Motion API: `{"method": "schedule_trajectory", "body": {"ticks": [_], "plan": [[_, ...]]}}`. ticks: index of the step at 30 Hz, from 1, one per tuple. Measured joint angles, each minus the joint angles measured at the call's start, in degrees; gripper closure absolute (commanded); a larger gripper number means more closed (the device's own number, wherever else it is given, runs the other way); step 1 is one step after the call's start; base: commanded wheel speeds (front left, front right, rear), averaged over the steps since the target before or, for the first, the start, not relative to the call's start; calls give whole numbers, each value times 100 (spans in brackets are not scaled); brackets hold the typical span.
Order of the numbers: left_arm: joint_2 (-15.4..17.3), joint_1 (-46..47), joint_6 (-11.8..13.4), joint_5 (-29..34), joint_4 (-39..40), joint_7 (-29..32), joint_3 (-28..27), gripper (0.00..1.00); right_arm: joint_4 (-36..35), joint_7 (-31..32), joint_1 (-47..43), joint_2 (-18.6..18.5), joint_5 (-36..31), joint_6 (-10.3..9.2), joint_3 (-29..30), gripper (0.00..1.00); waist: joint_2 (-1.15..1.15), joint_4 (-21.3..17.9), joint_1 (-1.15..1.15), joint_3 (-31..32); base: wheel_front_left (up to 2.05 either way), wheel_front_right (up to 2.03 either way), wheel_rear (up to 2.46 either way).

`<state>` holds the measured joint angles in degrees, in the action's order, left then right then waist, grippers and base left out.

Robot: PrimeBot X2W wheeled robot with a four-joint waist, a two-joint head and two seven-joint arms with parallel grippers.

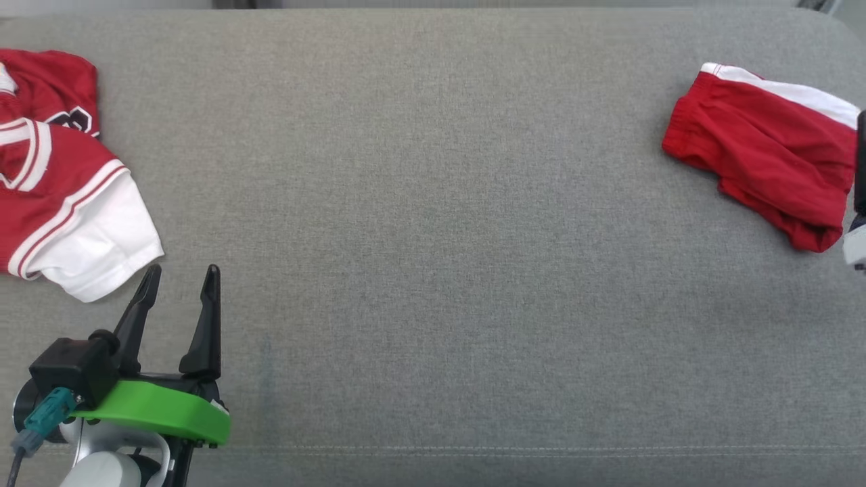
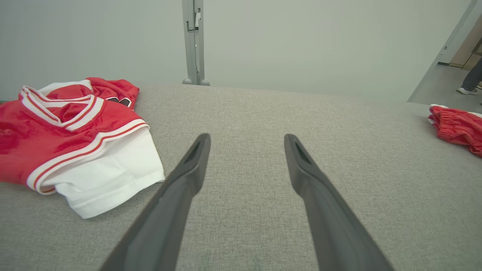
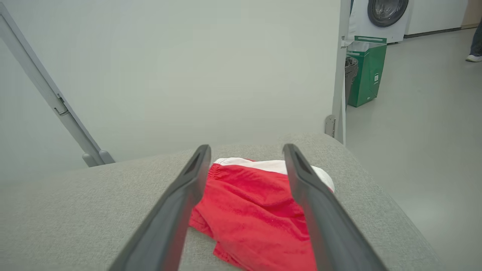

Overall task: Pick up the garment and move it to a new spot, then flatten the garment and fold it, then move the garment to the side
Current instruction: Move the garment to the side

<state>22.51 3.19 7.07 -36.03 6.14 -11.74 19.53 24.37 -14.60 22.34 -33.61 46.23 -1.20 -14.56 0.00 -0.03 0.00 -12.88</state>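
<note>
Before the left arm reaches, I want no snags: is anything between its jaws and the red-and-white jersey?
Nothing visible. The left gripper, jaws open, sits just short of the white sleeve of the jersey, with only grey cushion between them. The red shorts lie far off at the right edge.

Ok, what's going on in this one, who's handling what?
Nothing is being handled yet. A two-armed robot faces a grey padded surface with two garments lying on it. A crumpled red and white jersey lies at the robot's left and bunched red shorts at its right. The left gripper is open and empty, just short of the jersey's white sleeve. The right gripper is open too, its fingers pointing over the shorts. It is not touching them.
</note>
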Motion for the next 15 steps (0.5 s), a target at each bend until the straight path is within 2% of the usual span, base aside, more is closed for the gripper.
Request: {"method": "schedule_trajectory", "body": {"ticks": [5, 8, 15], "plan": [[-48, -99, -7, 49, -269, -43, 112, 0, -324, 0, -565, 342, -280, -297, -86, 0, 0, 114, 0, 393, 0, 0, 0], [-51, -316, -7, 85, -443, -56, 149, 0, -580, 1, -862, 587, -493, -386, -111, 0, 0, 174, 0, 635, 0, 0, 0], [-51, -760, -7, 108, -603, -101, 172, 0, -879, 1, -1715, 899, -932, -539, -259, 0, 0, 237, 0, 1135, 0, 0, 0]]}}
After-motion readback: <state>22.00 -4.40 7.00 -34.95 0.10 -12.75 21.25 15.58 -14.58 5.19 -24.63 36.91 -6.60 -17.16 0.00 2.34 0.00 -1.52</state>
